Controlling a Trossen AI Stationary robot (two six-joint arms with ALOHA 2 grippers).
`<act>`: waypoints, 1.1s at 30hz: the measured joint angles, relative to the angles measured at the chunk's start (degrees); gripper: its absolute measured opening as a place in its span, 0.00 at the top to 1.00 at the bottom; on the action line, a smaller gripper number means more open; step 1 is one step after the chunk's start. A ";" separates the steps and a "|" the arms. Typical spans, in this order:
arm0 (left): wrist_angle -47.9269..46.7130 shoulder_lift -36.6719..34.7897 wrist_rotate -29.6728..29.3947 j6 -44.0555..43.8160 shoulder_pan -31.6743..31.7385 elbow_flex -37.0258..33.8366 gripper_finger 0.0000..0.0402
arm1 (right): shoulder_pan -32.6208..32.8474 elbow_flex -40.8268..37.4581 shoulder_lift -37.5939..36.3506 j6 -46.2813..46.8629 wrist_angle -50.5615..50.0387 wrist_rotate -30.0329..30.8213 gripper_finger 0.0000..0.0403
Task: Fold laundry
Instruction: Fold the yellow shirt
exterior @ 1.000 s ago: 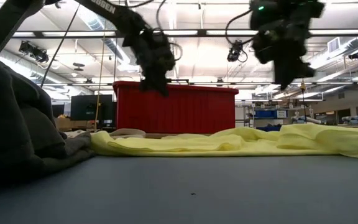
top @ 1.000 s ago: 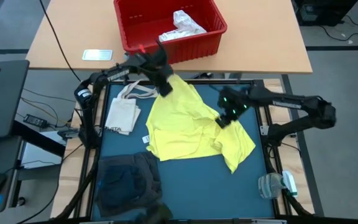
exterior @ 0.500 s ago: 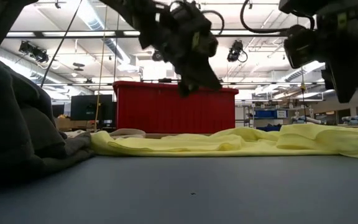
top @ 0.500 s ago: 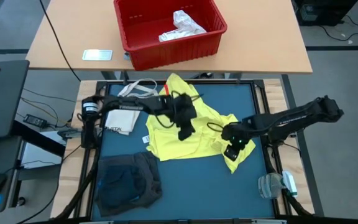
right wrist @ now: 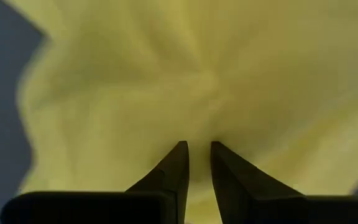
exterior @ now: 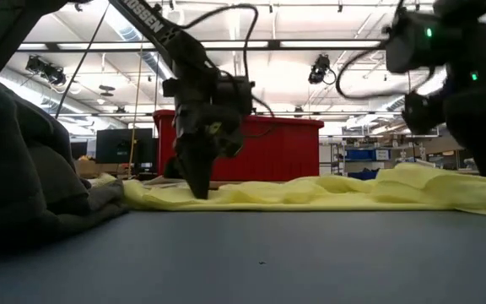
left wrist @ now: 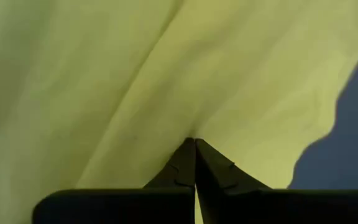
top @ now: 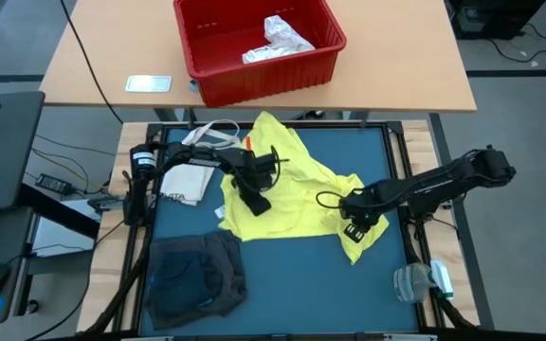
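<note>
the yellow garment (top: 292,194) lies spread mid-bench (top: 282,275). left claw (top: 257,203) is pinched closed on its left edge; right claw (top: 355,229) is nearly closed, pressed into the right corner, grip unclear. grasping step; next looks like dragging and turning the cloth on the table.
</note>
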 joint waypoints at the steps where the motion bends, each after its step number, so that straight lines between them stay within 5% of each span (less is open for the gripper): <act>1: -0.74 0.00 -0.65 0.55 0.99 0.00 0.99 | 0.31 -1.34 0.76 1.03 2.24 -1.97 0.81; 10: 0.72 -0.09 -9.35 1.39 12.90 1.48 0.99 | 6.08 -2.36 4.16 5.30 28.66 -17.93 0.82; 16: -2.03 -1.30 -14.66 2.82 20.13 5.68 0.99 | 3.24 -0.17 3.21 1.65 47.05 -23.84 0.86; 25: -13.80 -8.02 -12.39 5.59 17.24 11.20 0.99 | -1.40 0.26 -2.65 -9.76 45.71 -12.37 0.90; 33: -14.47 -20.03 -12.70 2.24 9.64 11.21 0.99 | -9.25 6.94 8.93 -32.96 43.44 -10.75 0.61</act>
